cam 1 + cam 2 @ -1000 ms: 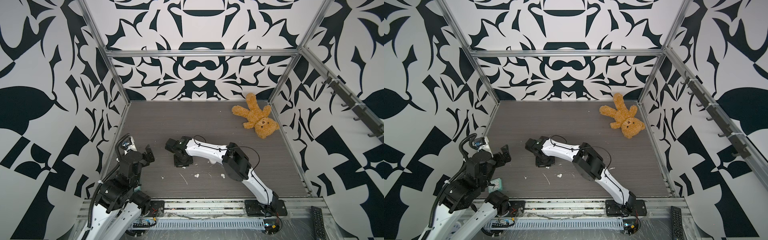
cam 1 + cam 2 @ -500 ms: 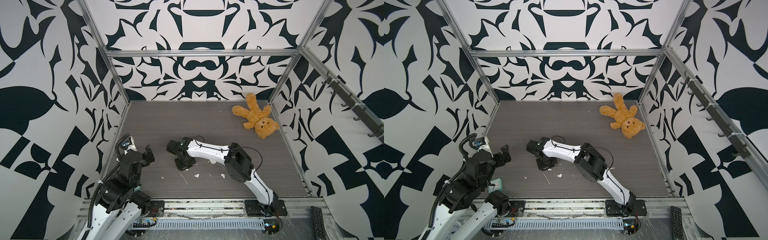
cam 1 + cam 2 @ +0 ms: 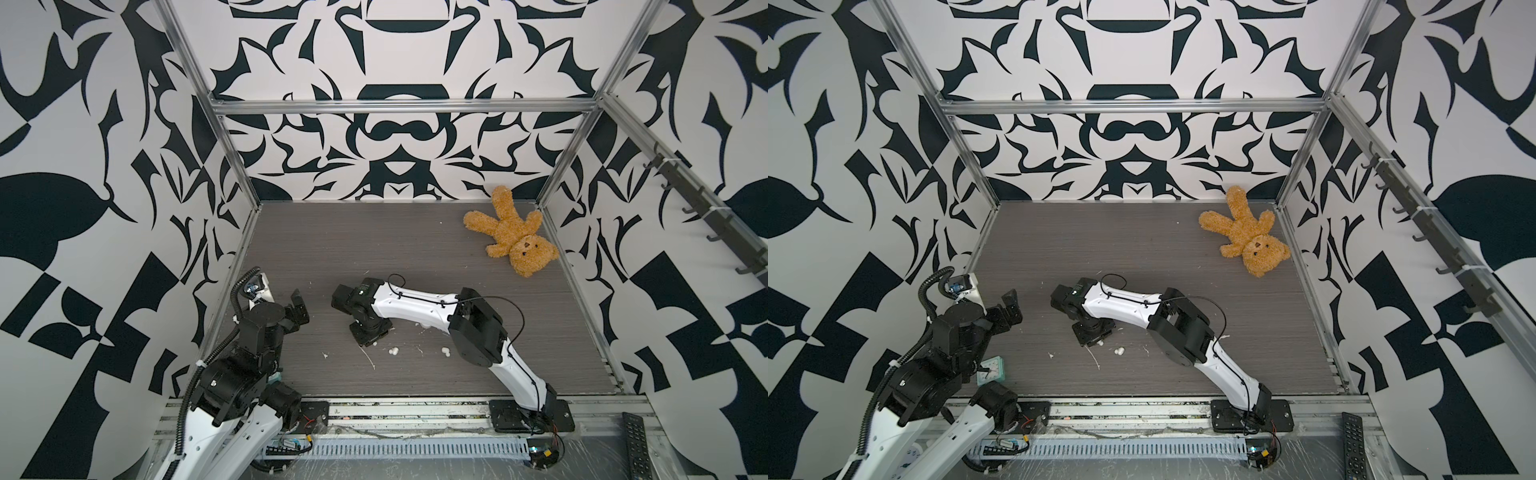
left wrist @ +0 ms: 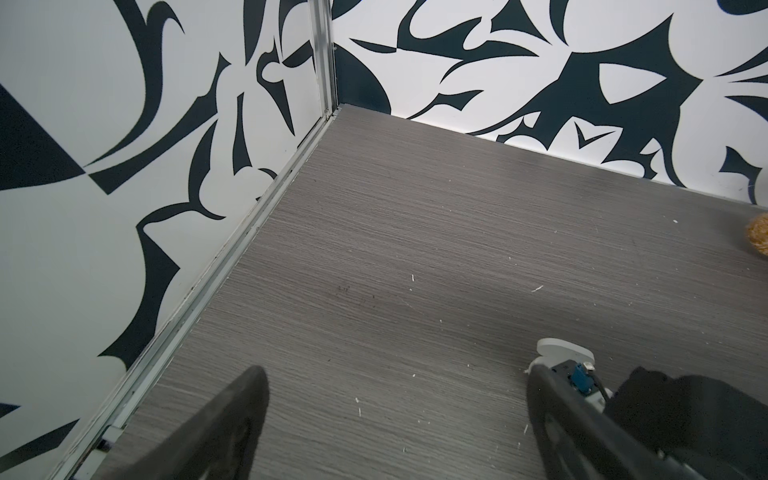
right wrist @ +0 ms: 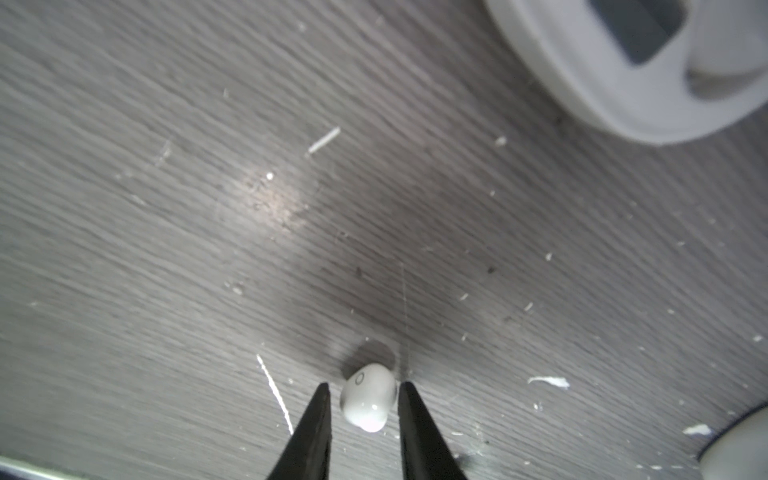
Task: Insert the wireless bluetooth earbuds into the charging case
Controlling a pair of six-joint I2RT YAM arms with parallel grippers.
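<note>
In the right wrist view a tiny glossy white earbud point(image 5: 368, 397) lies on the grey table between my right gripper's point(image 5: 363, 395) black fingertips. The jaws stand slightly apart, with a clear gap on one side of the bud. An open white charging case point(image 5: 615, 79) sits a short way off. In both top views the right gripper point(image 3: 371, 340) points down at the table's front middle, with two more earbuds point(image 3: 393, 351) point(image 3: 446, 352) beside it. The right arm hides the case there. My left gripper point(image 3: 300, 309) hovers open and empty at the left.
A brown teddy bear point(image 3: 511, 232) lies at the back right. A small teal clock point(image 3: 992, 370) stands by the left arm's base. White flecks and a thin streak point(image 3: 368, 357) litter the table near the buds. Another white rounded object point(image 5: 744, 449) sits close to the right gripper.
The right gripper has shifted slightly toward the table's front and its jaws have parted around the earbud. The left arm has stayed still.
</note>
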